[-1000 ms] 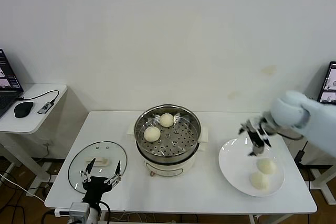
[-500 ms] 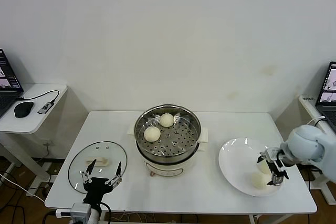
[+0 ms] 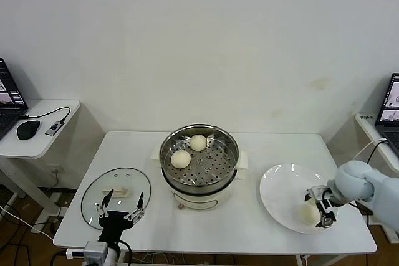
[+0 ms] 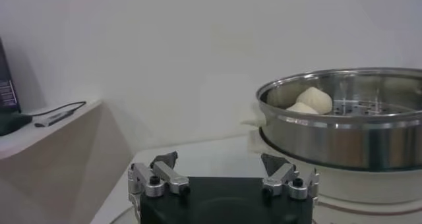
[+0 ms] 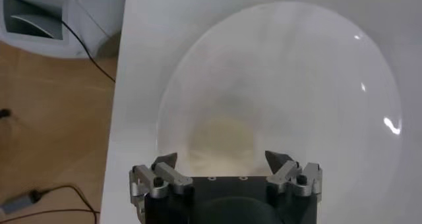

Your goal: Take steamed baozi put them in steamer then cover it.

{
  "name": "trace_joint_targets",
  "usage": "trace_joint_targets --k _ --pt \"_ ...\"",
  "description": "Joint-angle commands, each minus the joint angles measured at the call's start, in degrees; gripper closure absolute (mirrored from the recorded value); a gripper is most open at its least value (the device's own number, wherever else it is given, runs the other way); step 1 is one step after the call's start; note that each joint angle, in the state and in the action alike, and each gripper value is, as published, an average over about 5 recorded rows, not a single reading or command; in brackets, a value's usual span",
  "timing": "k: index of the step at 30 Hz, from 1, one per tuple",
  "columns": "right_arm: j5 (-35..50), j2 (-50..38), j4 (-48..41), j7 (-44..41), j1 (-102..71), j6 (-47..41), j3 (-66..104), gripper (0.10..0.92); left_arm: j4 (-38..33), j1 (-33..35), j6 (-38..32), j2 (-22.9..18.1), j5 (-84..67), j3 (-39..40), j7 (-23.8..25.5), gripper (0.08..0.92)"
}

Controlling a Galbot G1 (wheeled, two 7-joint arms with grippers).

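Note:
The steamer stands mid-table with two steamed baozi in it; it also shows in the left wrist view with a baozi. My right gripper is open, low over the white plate. It straddles a baozi without closing on it. That bun shows in the head view; a second bun beside it is mostly hidden by the gripper. The cover lies flat at the table's left. My left gripper is parked open at the cover's near edge.
A side table with a mouse and a laptop stands at the far left. Another laptop is at the far right. The plate lies close to the table's right front corner, and a cable runs along the floor beyond it.
My right gripper has come down and towards the table's front, from above the plate's far side to around a baozi. The left arm has not moved.

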Motion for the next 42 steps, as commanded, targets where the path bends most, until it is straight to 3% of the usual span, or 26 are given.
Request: trace_joint_targets --k 1,9,23,32,42 --pt "-1.31 2.44 -2.58 0.67 -2.59 -0.16 1.36 0.212 -0.09 -0.02 -0.05 0.00 0.20 0.03 -0.11 0.177" --pt "-1.72 2.86 -3.06 0.36 -1.94 -0.67 1.08 0.262 0.13 -0.19 -0.06 -0.01 0.10 -0.19 -0.12 0.177" --pt "1.98 2.42 -0.83 -0.51 6.35 -1.39 -0.47 0.467 -0.08 -0.23 -0.08 0.15 -0.05 -0.41 -0.14 0.177" --pt "12.64 5.91 -2.64 -2.58 35.25 -1.43 -14.77 0.474 -0.55 -0.58 -0.01 0.35 -0.27 -0.34 -0.09 0.177" --pt "21.18 21.65 -5.65 -2.71 55.71 -2.40 -25.09 0.466 -0.59 -0.75 -0.10 0.38 -0.85 -0.96 -0.07 0.177"
